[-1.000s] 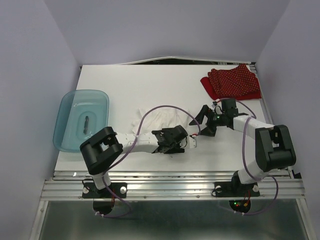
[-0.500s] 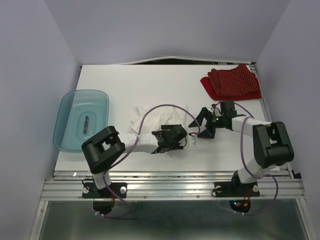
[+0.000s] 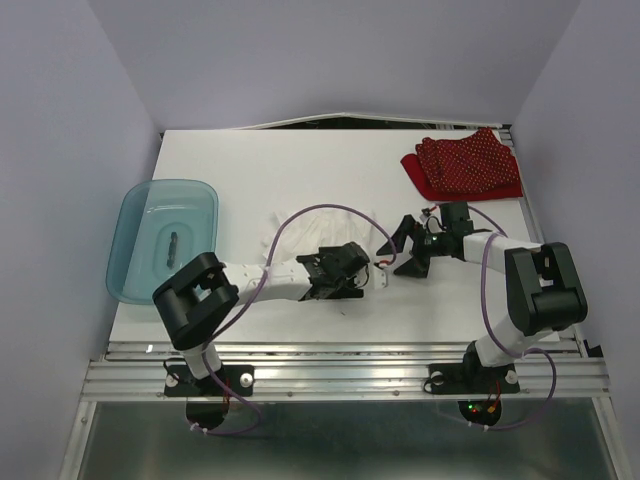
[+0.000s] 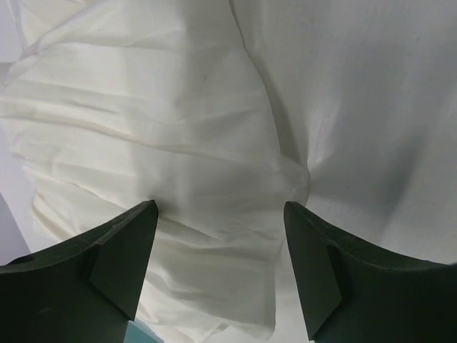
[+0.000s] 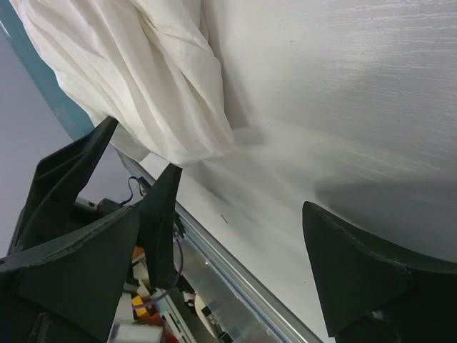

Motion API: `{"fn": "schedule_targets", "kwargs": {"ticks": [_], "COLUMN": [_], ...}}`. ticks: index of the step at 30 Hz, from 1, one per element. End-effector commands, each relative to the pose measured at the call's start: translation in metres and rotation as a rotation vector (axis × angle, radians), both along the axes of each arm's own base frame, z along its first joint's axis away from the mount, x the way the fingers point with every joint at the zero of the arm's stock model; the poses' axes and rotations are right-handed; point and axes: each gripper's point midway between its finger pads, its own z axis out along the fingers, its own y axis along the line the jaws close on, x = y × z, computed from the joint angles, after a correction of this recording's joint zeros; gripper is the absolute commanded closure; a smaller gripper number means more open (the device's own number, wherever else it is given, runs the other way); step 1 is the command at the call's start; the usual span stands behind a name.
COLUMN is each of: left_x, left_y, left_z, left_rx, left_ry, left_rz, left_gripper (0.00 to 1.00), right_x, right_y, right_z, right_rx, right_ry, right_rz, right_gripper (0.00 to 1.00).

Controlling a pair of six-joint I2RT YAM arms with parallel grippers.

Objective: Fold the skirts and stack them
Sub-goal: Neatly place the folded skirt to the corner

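The white skirt [image 3: 313, 231] lies crumpled mid-table, partly under my left arm. It fills the left and middle of the left wrist view [image 4: 164, 121] and shows at the top left of the right wrist view [image 5: 143, 78]. My left gripper [image 3: 338, 268] is open just above the skirt's near edge, with cloth below its spread fingers [image 4: 114, 264]. My right gripper [image 3: 398, 250] is open and empty, low over bare table just right of the skirt's right edge. The red polka-dot skirt [image 3: 463, 166] lies folded at the back right.
A translucent teal tub [image 3: 165, 240] with a small dark object in it sits at the left edge. The table's near edge and metal rail [image 3: 340, 350] run on the near side of both grippers. Purple cables loop over each arm.
My left gripper has shifted slightly back and left over the white skirt. My right gripper has barely moved. Both stay open.
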Motion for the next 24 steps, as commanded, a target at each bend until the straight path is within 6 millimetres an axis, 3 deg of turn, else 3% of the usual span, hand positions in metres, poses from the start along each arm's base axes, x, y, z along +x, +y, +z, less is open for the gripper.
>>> {"fn": "schedule_targets", "kwargs": {"ticks": [1,3,6,7,9,10,13,17,22,24], "left_x": [0.025,0.047,0.061,0.065,0.067,0.065,0.058,0.051,0.049,0.049], "left_y": [0.003,0.005,0.0,-0.004,-0.008,-0.011,-0.018,-0.024,-0.03,-0.031], "left_z": [-0.014,-0.014,-0.009,-0.001,0.007,0.014,0.027,0.037,0.046,0.047], "left_rx": [-0.038,-0.076,-0.147,-0.192,-0.227,-0.252,-0.304,-0.352,-0.377,-0.38], "left_ry": [0.032,-0.003,0.012,0.021,0.027,0.032,0.05,0.085,0.108,0.117], "left_rz": [0.047,0.091,0.117,0.114,0.104,0.089,0.052,0.029,0.019,0.018], "left_gripper": [0.17,0.2,0.4,0.55,0.69,0.82,0.97,1.0,1.0,1.0], "right_x": [0.014,0.014,0.013,0.014,0.018,0.021,0.038,0.057,0.071,0.074], "right_y": [0.002,-0.001,-0.005,-0.005,-0.004,-0.003,0.0,0.012,0.045,0.052], "right_z": [0.013,0.009,0.005,0.004,0.005,0.005,0.01,0.015,0.025,0.015], "right_rx": [0.003,-0.025,-0.054,-0.053,-0.039,-0.032,0.009,0.046,0.087,0.074], "right_ry": [-0.092,-0.107,-0.121,-0.124,-0.143,-0.148,-0.197,-0.227,-0.269,-0.251], "right_rz": [0.021,0.015,0.0,-0.006,-0.028,-0.04,-0.087,-0.112,-0.104,-0.108], "right_gripper": [0.0,0.0,0.0,0.0,0.0,0.0,0.0,0.0,0.0,0.0]}}
